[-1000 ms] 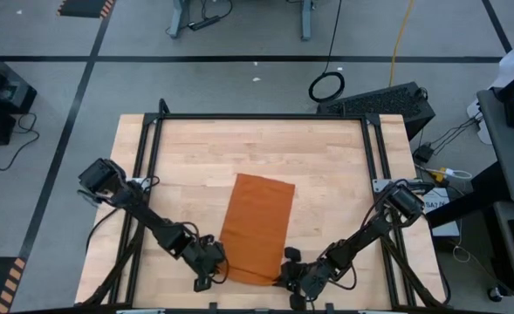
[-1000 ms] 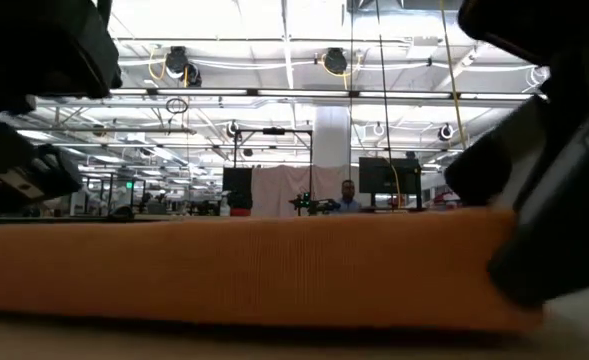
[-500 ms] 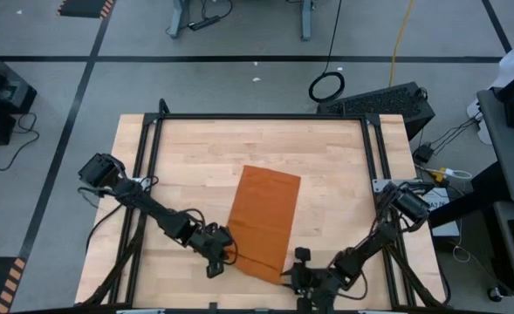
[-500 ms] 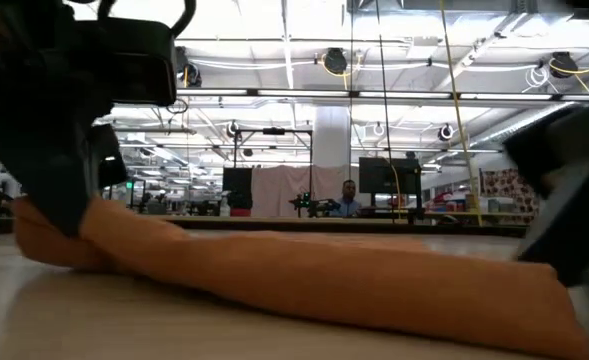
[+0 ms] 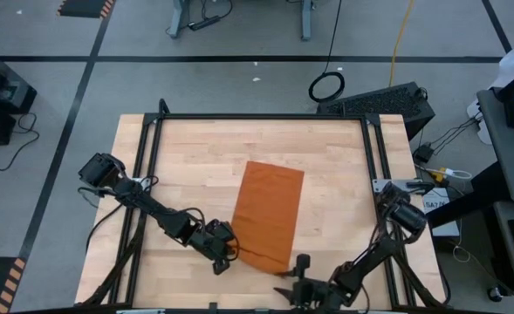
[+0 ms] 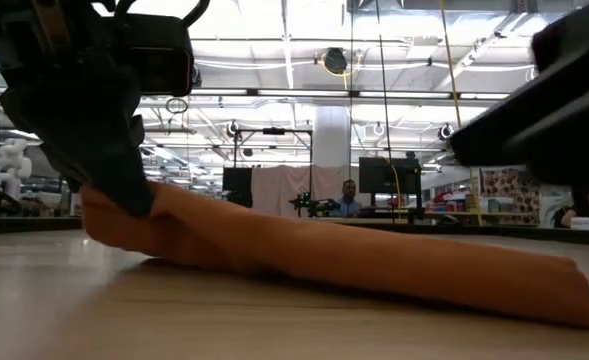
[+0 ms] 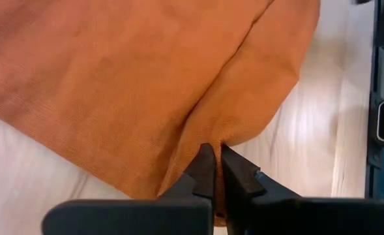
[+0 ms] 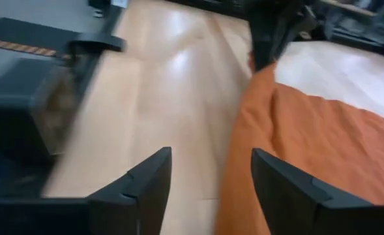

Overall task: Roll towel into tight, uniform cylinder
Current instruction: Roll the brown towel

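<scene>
Left gripper [image 7: 211, 163] pinched on folded rust-orange towel's [image 5: 270, 214] raised corner.

The desk [image 5: 187, 166] is a pale wooden butcher-block top bordered by a black metal frame [image 5: 261, 117]. On it lies the towel [image 5: 269, 214], a rust-orange cloth folded into a long rectangle, set slightly askew toward the near edge, one near corner raised off the wood.
</scene>
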`<state>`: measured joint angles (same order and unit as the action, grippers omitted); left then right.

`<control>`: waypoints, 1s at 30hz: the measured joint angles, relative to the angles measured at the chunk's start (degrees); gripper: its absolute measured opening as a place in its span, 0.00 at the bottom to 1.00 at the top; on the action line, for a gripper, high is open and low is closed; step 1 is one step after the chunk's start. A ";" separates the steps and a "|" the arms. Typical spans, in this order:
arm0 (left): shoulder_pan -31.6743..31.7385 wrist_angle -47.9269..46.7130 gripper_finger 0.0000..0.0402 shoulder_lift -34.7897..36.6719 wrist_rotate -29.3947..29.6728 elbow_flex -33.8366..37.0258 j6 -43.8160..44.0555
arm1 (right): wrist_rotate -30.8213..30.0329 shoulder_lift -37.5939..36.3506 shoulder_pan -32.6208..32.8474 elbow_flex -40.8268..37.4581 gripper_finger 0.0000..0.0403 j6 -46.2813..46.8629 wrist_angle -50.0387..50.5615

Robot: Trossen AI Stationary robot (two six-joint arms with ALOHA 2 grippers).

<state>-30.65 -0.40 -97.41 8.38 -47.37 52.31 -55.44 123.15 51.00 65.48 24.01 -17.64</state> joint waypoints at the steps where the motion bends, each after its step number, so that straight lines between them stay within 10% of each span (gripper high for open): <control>1: 0.00 0.00 0.02 0.00 0.06 0.00 0.32 | -0.72 0.65 -0.30 0.29 0.51 0.54 0.26; 19: 0.00 -0.18 0.05 0.00 1.58 0.00 1.45 | 1.88 1.91 -1.52 0.65 0.49 18.77 13.81; 30: -0.24 -0.14 0.05 0.00 1.65 0.00 -1.73 | 7.17 1.47 -2.59 0.74 0.18 27.99 16.59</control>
<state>-30.89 -0.54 -97.41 10.02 -47.37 50.58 -48.27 124.62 48.40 66.22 52.00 -1.06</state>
